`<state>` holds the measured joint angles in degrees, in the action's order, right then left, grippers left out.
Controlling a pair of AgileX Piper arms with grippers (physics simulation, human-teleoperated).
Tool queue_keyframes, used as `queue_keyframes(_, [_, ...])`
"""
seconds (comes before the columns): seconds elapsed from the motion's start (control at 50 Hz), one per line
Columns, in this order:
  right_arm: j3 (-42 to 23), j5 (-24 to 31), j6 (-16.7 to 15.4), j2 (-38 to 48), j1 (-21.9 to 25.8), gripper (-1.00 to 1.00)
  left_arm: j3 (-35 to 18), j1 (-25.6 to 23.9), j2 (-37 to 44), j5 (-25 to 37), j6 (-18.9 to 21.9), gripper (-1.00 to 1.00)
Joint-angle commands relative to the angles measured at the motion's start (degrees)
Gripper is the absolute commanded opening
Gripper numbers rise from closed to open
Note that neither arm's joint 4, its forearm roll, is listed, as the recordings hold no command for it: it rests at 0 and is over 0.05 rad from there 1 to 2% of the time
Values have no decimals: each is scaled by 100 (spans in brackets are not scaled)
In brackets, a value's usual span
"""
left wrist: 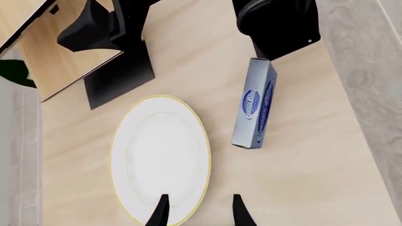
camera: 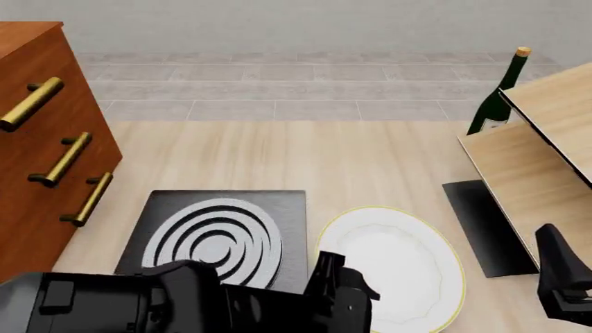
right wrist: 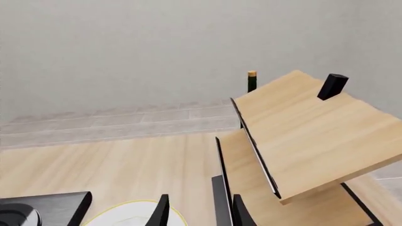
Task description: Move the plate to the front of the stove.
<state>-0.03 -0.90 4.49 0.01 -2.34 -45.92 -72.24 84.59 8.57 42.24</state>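
Left gripper (left wrist: 197, 214): jaws parted, holding nothing, one fingertip (left wrist: 159, 212) over the near edge of the plate (left wrist: 160, 157), the other past its rim above bare table (left wrist: 301, 179). Right gripper (right wrist: 197, 212): jaws likewise apart and empty, low at centre of its wrist view. Plate lying flat at lower centre-right of the front view, just right of the stove (camera: 218, 232) at lower centre-left. Blue-grey box (left wrist: 254, 110) beside the plate. Green bottle (camera: 495, 94) upright at upper right; wooden drawer cabinet (camera: 41, 139) at left edge.
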Motion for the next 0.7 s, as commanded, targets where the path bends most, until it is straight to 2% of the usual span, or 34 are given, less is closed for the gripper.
queue_keyframes(0.02, [2, 6, 34, 0, 16, 100, 64, 68, 252, -228, 8, 100])
queue_keyframes(0.7, [0, 54, 56, 1, -53, 100, -13, 123, 879, -669, -58, 100])
